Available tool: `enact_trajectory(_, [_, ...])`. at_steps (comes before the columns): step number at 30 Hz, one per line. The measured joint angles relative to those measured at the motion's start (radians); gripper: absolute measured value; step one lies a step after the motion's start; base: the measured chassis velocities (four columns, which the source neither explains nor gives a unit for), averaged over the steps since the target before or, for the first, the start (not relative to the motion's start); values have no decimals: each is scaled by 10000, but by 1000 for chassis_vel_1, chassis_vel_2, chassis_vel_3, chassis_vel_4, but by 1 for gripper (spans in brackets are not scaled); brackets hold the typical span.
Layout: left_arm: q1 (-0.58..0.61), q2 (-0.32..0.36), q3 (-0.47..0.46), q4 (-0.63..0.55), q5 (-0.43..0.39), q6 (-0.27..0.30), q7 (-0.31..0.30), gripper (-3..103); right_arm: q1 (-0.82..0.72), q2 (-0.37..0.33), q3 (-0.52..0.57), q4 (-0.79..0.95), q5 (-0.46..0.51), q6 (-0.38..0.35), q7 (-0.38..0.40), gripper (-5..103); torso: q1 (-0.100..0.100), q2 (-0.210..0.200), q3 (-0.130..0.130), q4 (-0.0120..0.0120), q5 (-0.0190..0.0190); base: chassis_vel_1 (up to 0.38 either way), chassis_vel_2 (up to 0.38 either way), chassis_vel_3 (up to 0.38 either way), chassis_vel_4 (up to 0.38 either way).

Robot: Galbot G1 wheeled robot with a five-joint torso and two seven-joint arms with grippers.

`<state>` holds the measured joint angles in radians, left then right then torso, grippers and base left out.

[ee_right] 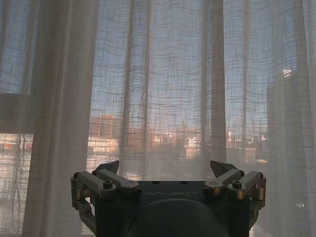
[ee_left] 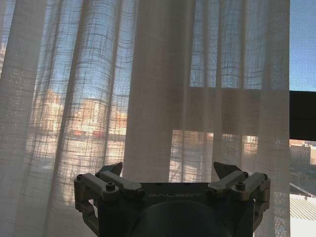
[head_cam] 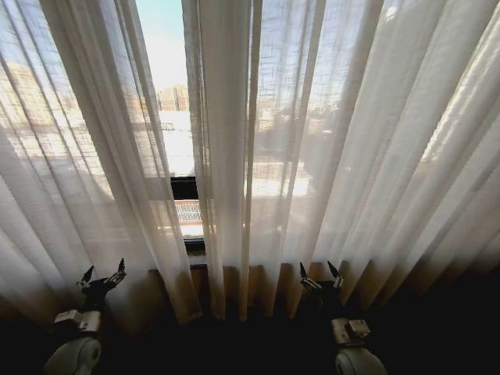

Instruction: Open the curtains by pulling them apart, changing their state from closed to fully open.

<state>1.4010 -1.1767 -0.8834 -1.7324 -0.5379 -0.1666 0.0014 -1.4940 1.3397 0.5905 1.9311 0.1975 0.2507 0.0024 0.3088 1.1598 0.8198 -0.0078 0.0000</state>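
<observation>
Curtains (head_cam: 328,141): you see a narrow gap left of centre. Left gripper (head_cam: 102,278) and right gripper (head_cam: 321,275) sit low before the panels, both spread wide, holding nothing.

Narrow open gap (head_cam: 176,117) between the curtains (head_cam: 328,156), black window frame bar (head_cam: 184,187) behind it

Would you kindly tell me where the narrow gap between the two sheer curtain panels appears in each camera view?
Head view: the gap runs upper centre-left, between the curtains.
Left wrist view: gap at the picture's edge.
Right wrist view: not in it.
Shared landmark: the black window frame bar, also.
</observation>
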Motion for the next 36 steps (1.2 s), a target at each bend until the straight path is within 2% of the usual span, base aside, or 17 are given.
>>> enact_trajectory(5, [2,0,2,0,0,0,2,100,112,-69,-19,-115,35,24,-27,100,-13,2,-4,1,3,-88,16,51,-16])
enact_trajectory(10, [9,0,-1,0,0,0,0,100,298,-95,-89,-399,74,93,-652,100,-35,17,-14,6,-1,50,-34,-40,57])
enact_trajectory(15, [8,0,0,0,0,0,0,100,528,-81,-266,-676,73,100,-693,100,-23,10,-8,3,-1,3,4,-13,10])
enact_trajectory(22, [4,0,0,0,0,0,0,100,783,59,-566,-1011,71,141,-549,100,-15,7,-6,1,-1,-95,108,116,-107])
enact_trajectory(28, [3,0,0,0,0,0,0,100,1206,128,-763,-1592,-126,451,-470,100,-9,3,-3,2,0,-78,109,81,-101])
enact_trajectory(36, [6,0,0,0,0,0,1,100,2472,286,-1433,-2341,-603,-117,173,100,-24,9,-9,5,-1,-17,6,8,-10])
